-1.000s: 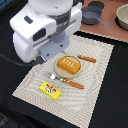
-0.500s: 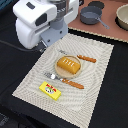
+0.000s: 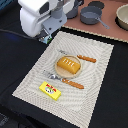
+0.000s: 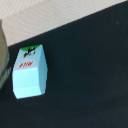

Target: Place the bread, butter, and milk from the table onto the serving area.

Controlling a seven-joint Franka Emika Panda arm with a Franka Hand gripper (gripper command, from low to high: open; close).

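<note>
Even, bright light; soft shadows; both views low-resolution, blurry, no glare.

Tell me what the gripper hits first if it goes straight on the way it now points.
Probably the milk. The wrist view looks down at the carton on the dark table, a little off centre, so the fingers might meet the table beside it. The gripper's fingers themselves are not in view, and depth is unclear.

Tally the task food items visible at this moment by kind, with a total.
Bread, on the round plate: 1
Butter, on the serving area: 1
Milk, on the dark table: 1
Total: 3
</note>
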